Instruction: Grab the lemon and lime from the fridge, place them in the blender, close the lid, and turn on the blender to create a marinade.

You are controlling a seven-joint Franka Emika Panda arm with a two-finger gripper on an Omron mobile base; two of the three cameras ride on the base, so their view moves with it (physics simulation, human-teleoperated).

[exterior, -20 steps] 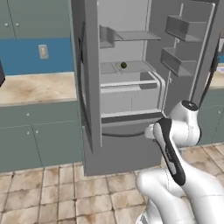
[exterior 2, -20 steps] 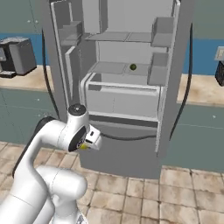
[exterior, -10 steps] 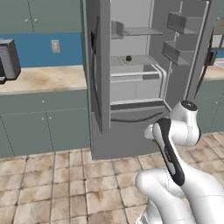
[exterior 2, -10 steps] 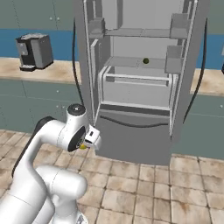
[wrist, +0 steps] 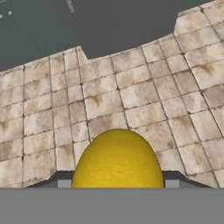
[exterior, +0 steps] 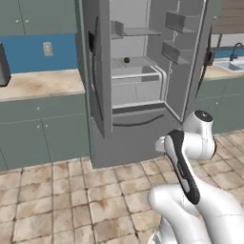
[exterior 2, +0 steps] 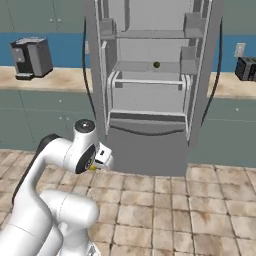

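A: Where writing might sit, on the fridge [exterior 2: 150, 75] or the coffee machine [exterior 2: 32, 57], we read none; both are too small and blurred to tell.

B: We log the lemon [wrist: 117, 159] pinched between the fingers [wrist: 63, 180], over the tiled floor [wrist: 144, 92]. One dark tip shows at each side of it.

A: We note a small dark round fruit, likely the lime [exterior 2: 156, 64], on the middle shelf of the open fridge, well apart from the hand.

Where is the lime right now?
The lime sits on a middle shelf inside the open fridge, near the back; in the left base view it shows beside the left door.
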